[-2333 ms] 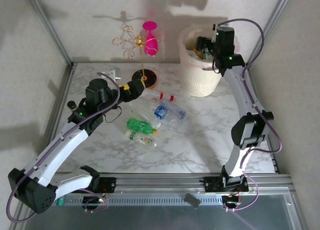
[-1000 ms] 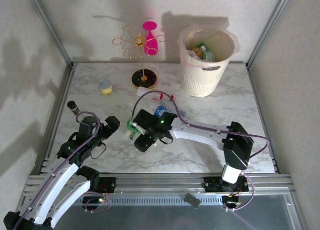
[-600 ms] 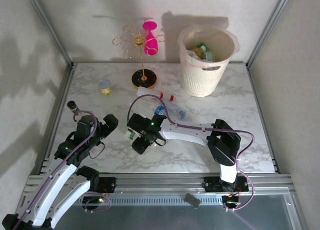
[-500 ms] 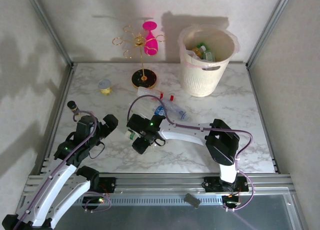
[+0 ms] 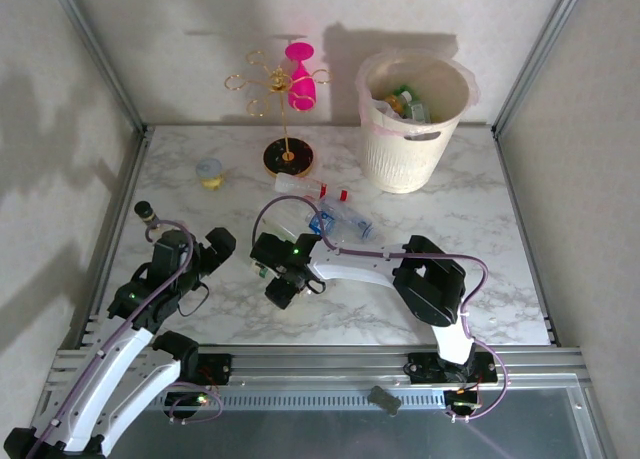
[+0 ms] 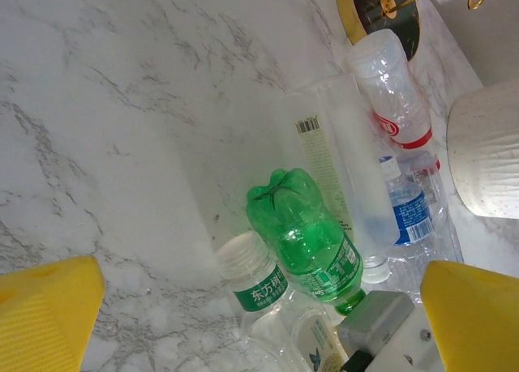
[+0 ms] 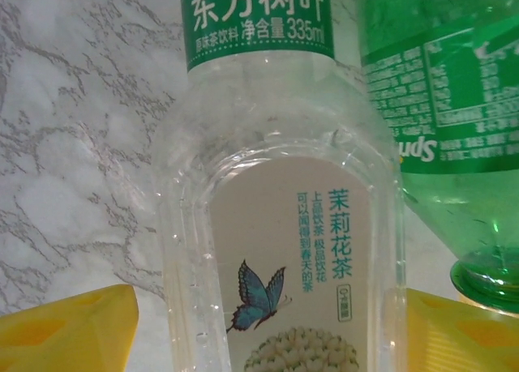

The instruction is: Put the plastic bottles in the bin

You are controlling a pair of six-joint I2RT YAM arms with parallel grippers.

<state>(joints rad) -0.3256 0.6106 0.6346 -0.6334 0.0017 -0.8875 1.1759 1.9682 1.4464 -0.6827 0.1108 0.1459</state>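
The plastic bottles are lying in a loose heap on the marble table, and a few more are sitting inside the cream bin, well beyond both claws. The right claw is reaching down over the near edge of the heap, its yellow fingers standing apart on either side of a clear bottle. A thin strip of table is showing between one finger and the bottle, so the claw is not clamping it. This bottle is lying on its side, wearing a green band with white characters and a cream label with a blue butterfly. A green bottle is lying just beside it. The left claw is hovering with its fingers wide apart. Ahead of it are lying the green bottle, a frosted bottle, a red-banded bottle and a blue-labelled bottle.
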